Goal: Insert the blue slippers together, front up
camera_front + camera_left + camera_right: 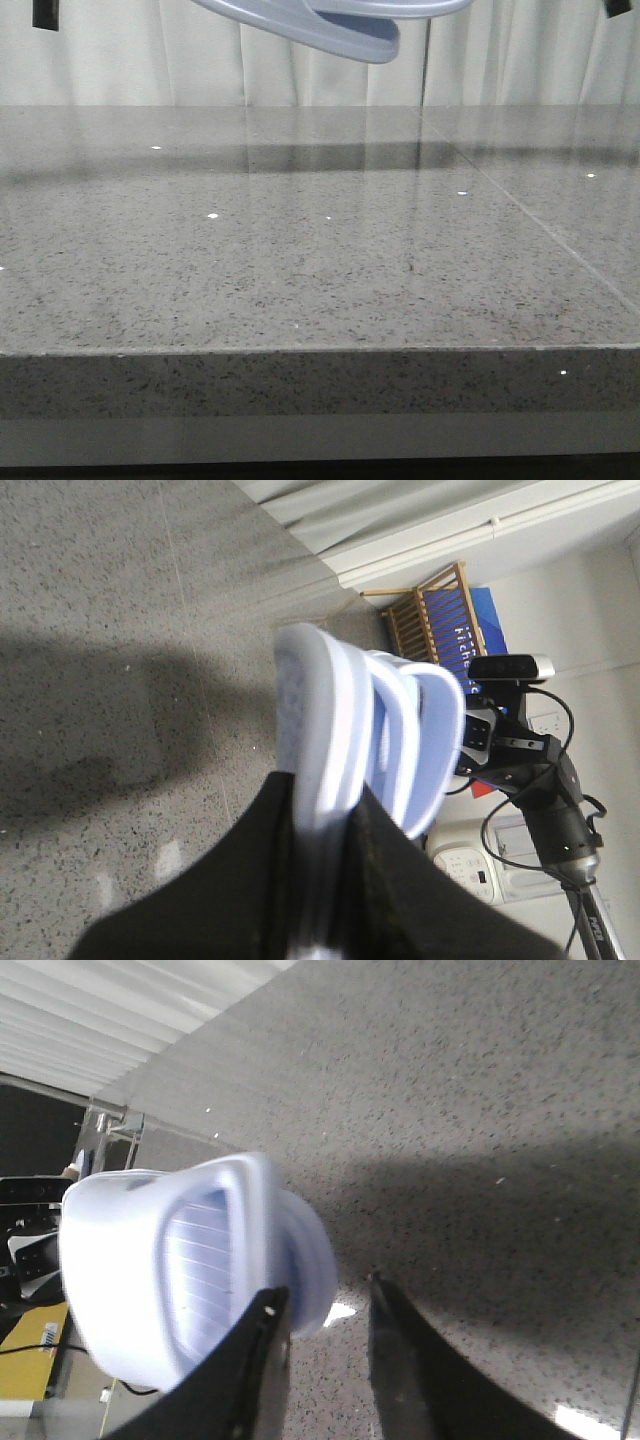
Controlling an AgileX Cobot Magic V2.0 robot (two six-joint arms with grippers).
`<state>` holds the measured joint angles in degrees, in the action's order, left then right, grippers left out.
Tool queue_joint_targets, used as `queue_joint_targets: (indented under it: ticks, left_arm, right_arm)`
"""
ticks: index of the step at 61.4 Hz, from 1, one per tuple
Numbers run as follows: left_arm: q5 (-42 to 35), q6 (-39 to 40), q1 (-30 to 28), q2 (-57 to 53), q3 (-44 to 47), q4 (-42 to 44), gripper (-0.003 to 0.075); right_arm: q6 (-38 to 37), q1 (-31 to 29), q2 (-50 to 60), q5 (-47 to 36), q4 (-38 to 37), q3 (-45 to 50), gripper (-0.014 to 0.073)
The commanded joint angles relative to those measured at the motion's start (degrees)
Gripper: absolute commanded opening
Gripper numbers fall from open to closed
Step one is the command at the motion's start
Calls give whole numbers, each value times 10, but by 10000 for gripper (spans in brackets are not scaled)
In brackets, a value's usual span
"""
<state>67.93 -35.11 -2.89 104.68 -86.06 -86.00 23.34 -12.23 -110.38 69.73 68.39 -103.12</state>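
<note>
The two blue slippers [340,25] hang high above the table at the top of the front view, one nested into the other. My left gripper [320,785] is shut on the edge of the thick sole of the nearer blue slipper [320,710]. The other slipper's strap and sole sit pushed in beside it. My right gripper [325,1295] is open. The blue slippers [150,1270] lie past one finger, ribbed footbed showing, and only the rounded end reaches the gap. The gripper fingers themselves are out of the front view.
The speckled grey stone table [300,260] has a seam running back on the right and a front edge near the camera. A pale curtain [120,60] hangs behind. My right arm [520,770] and a wooden rack [430,620] stand beyond the slippers.
</note>
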Motion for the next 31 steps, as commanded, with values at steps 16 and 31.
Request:
queue_joint_targets:
  ticks: [16,31]
  left_arm:
    - [61,1,-7,-36,-17,-26,-19]
    - [60,1,-7,-36,-17,2,-19]
  right_arm:
    - [0,-21,115,7,-156,-17,234]
    - [-1,12,220,-83,-349,-16,208]
